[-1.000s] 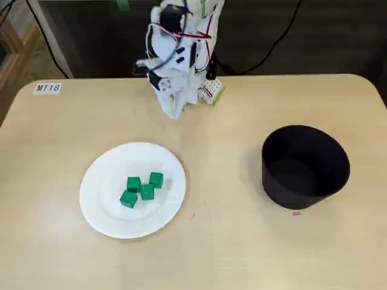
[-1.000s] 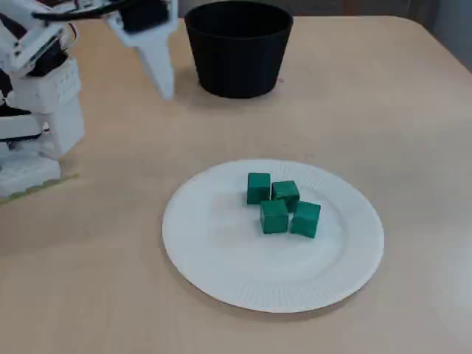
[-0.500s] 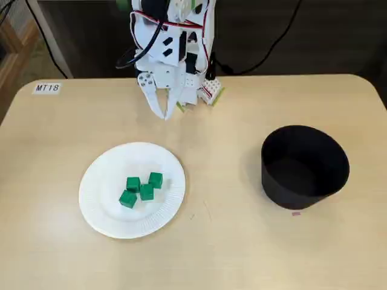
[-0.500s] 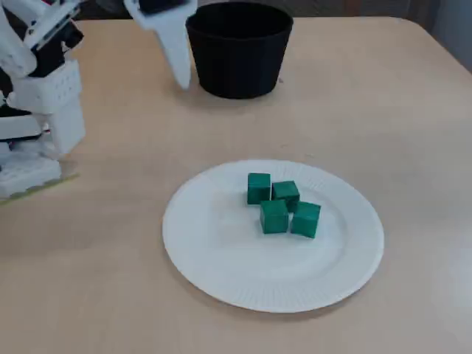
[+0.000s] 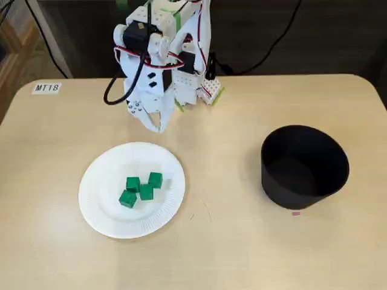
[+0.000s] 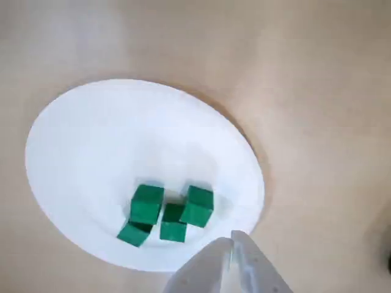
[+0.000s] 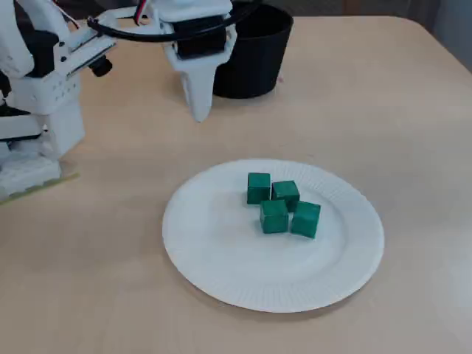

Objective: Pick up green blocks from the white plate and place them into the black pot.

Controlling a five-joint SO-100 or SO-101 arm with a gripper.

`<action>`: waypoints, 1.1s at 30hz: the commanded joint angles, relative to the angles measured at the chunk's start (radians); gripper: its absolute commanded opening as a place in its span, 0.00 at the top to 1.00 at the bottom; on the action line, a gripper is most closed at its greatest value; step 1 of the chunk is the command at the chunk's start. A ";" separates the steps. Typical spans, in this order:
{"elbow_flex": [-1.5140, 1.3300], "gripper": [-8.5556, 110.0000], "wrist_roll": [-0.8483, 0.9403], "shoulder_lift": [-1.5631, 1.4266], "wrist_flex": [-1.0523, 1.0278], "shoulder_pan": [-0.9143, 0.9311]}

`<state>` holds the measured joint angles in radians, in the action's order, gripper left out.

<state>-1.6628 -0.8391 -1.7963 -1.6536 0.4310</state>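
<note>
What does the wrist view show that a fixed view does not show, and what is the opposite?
Only the wrist view: the thin seam where the hand is shut. Only a fixed view: the whole black pot, the arm's base and the label. Both: the white plate, four green blocks on it, and the table.
</note>
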 commanded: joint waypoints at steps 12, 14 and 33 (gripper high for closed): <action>0.219 0.89 -0.017 0.192 -0.006 -0.014; 0.218 0.85 -0.037 0.192 -0.009 -0.031; 0.219 0.71 -0.267 0.327 -0.011 -0.143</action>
<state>-1.4864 -1.0769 -1.4726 -1.6536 0.2991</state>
